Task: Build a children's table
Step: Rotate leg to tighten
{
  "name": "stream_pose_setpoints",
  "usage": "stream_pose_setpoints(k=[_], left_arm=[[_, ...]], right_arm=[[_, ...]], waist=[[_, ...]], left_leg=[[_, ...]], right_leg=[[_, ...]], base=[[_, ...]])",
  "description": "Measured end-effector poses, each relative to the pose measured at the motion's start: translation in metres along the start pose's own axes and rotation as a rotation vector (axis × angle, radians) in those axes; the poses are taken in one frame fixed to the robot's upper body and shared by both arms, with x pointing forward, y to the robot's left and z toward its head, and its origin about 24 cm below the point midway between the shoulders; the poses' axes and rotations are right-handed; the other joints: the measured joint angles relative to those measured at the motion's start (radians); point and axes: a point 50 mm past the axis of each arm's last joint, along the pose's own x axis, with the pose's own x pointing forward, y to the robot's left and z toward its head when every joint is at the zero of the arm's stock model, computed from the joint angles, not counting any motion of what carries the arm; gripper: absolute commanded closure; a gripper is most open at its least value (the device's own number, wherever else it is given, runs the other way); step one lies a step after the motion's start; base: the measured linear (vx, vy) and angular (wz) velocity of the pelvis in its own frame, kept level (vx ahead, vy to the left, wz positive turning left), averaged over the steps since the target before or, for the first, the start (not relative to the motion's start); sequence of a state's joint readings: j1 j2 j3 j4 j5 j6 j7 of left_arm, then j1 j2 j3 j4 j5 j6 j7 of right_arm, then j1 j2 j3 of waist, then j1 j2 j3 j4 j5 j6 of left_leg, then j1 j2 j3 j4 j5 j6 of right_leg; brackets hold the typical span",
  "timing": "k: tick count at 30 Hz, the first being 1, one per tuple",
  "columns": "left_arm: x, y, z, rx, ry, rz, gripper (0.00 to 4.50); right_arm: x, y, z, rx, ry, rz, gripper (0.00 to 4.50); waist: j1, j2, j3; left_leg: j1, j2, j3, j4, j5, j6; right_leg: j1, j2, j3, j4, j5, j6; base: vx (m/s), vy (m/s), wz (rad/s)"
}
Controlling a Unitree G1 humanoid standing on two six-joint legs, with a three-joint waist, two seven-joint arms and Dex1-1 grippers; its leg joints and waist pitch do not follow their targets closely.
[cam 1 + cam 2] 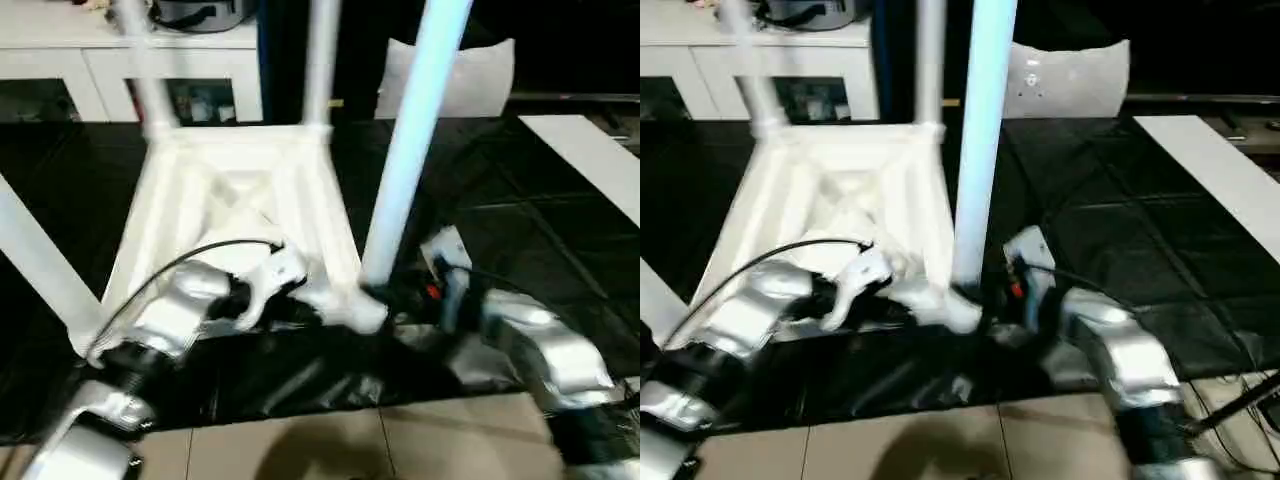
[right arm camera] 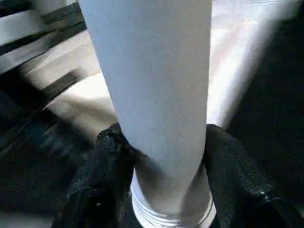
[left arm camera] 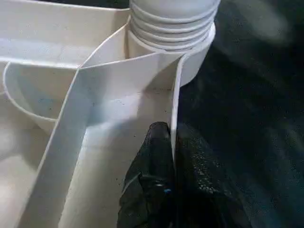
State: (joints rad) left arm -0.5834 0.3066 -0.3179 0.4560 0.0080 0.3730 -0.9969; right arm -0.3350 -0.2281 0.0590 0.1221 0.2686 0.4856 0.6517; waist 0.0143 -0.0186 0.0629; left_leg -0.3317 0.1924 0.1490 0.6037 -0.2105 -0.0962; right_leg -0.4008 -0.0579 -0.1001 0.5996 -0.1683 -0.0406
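White plastic tabletop [image 1: 240, 215] lies upside down on the black-covered work table. Right gripper [image 2: 156, 185] grasps the upright leg [image 1: 410, 150] over the near right corner socket, apparently partly seated; left gripper [image 3: 173, 156] pinches the adjoining rim.

The table top [image 1: 240, 215] lies underside up on the black-covered work table, four legs [image 1: 415, 140] standing in its corner sockets. The cabinet [image 1: 120, 60] stands behind it. The left gripper [image 3: 172, 142] pinches the near rim; the right gripper [image 2: 159, 156] flanks the near-right leg's base.
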Motion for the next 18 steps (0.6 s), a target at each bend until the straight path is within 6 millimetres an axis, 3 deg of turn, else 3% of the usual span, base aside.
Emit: stream_pose_setpoints(k=[5, 6, 7, 13, 15, 18], left_arm=[[0.021, 0.002, 0.012, -0.042, -0.012, 0.130, 4.50], [0.023, 0.002, 0.013, -0.040, -0.011, 0.139, 4.50], [0.024, 0.003, 0.014, -0.035, -0.012, 0.143, 4.50], [0.025, 0.002, 0.016, 0.000, -0.012, 0.150, 4.50], [0.023, 0.003, 0.015, 0.018, -0.003, 0.145, 4.50], [0.019, 0.004, 0.013, 0.047, 0.003, 0.120, 4.50]], right_arm=[[0.021, -0.002, 0.006, 0.045, -0.028, -0.237, 2.54], [0.022, -0.002, 0.006, 0.041, -0.037, -0.252, 1.99], [0.022, -0.003, 0.006, 0.034, -0.043, -0.262, 1.99], [0.021, -0.002, 0.004, 0.033, -0.077, -0.264, 1.39], [0.016, -0.004, 0.002, 0.018, -0.088, -0.234, 1.36], [0.006, -0.009, -0.001, -0.002, -0.089, -0.167, 0.94]], waist=[[-0.006, 0.005, -0.003], [-0.004, 0.006, -0.004], [-0.001, 0.006, -0.004], [0.013, 0.007, -0.005], [0.018, 0.008, -0.005], [0.019, 0.009, -0.005]], left_leg=[[-0.002, -0.002, -0.001, -0.001, 0.000, 0.002], [-0.003, -0.002, -0.001, -0.001, -0.001, 0.003], [-0.003, -0.002, -0.001, -0.001, -0.001, 0.003], [-0.002, -0.001, 0.000, -0.005, -0.001, 0.003], [-0.003, -0.001, 0.000, -0.005, -0.001, 0.003], [-0.003, -0.001, 0.000, -0.005, -0.001, 0.003]], right_leg=[[0.002, -0.002, 0.002, -0.006, 0.002, 0.002], [0.002, -0.002, 0.002, -0.006, 0.002, 0.003], [0.002, -0.002, 0.002, -0.006, 0.002, 0.003], [0.001, -0.001, 0.002, -0.005, 0.007, 0.002], [0.000, -0.001, 0.002, -0.005, 0.007, 0.002], [0.000, -0.001, 0.002, -0.006, 0.007, 0.002]], base=[[0.000, 0.000, 0.00], [0.000, 0.000, 0.00], [0.000, 0.000, 0.00], [0.000, 0.000, 0.00], [0.000, 0.000, 0.00], [0.000, 0.000, 0.00]])
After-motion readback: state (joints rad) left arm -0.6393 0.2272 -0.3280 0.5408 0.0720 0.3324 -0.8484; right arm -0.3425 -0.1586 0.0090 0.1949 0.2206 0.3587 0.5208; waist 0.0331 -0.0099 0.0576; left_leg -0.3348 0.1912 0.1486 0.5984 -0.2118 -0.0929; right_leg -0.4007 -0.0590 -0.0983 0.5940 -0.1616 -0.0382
